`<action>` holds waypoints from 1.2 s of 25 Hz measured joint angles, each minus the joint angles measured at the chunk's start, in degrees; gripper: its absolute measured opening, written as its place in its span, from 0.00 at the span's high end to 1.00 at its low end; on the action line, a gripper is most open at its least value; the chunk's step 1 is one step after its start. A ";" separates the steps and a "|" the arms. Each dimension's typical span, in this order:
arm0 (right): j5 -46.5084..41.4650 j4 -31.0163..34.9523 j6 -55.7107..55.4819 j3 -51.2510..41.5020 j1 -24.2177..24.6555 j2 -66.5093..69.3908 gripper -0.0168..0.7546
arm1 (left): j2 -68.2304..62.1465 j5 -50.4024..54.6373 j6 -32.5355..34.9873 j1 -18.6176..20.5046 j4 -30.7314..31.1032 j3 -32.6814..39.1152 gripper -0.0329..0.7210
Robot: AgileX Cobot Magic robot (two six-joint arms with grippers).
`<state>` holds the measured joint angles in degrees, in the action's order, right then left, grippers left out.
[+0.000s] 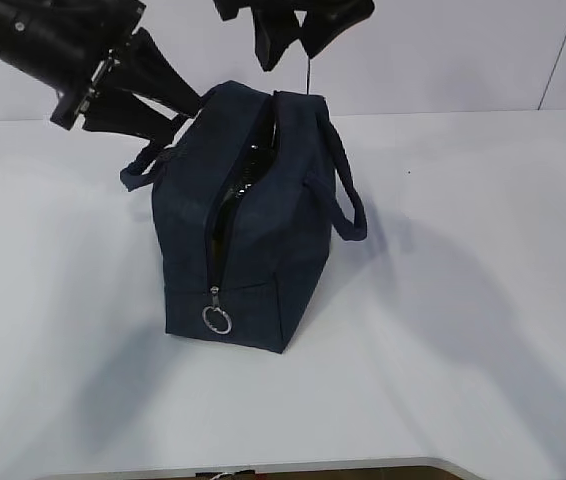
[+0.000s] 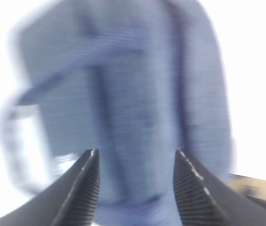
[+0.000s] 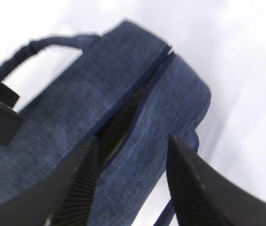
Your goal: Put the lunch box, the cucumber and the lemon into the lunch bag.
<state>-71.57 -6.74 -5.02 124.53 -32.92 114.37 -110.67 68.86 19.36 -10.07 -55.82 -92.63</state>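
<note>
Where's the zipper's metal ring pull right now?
In the exterior view the ring pull hangs at the lunch bag's near end, low on the fabric close to the white table, left of centre.

The left wrist view shows the lunch bag [image 2: 123,103] badly blurred, and its narrow opening hides whatever is inside.

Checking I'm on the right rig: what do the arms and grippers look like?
Both arms are black. The left gripper and right gripper each have two black, wedge-shaped fingers with finely ribbed inner pads. No cables or markings are clear.
</note>
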 joint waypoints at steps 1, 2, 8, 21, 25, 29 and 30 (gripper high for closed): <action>0.00 0.13 0.00 0.27 0.00 -0.30 0.47 | 0.29 -0.02 0.00 0.00 0.63 -0.75 0.47; -0.12 0.48 0.00 0.27 0.00 -0.58 0.47 | 0.53 0.04 0.00 0.00 1.85 -1.51 0.47; -0.34 1.96 0.00 0.59 0.00 -3.25 0.47 | 1.50 0.58 -3.19 0.07 12.91 -6.58 0.47; -0.56 4.61 1.10 -10.22 0.00 -19.12 0.47 | 17.51 2.04 -7.20 0.07 28.64 -6.63 0.52; -0.67 4.19 1.18 -17.57 0.00 -26.25 0.47 | 22.36 2.68 -7.43 0.07 29.02 -6.82 0.54; -0.67 3.28 1.18 -24.95 0.00 -32.01 0.47 | 24.31 2.80 -7.43 0.07 30.39 -6.73 0.55; -0.67 3.19 1.18 -27.17 0.00 -33.46 0.47 | 24.99 2.80 -7.43 0.07 31.01 -6.41 0.55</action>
<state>-72.24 -3.55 -3.84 97.36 -32.92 80.91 -85.68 71.66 11.93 -10.00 -24.80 -99.04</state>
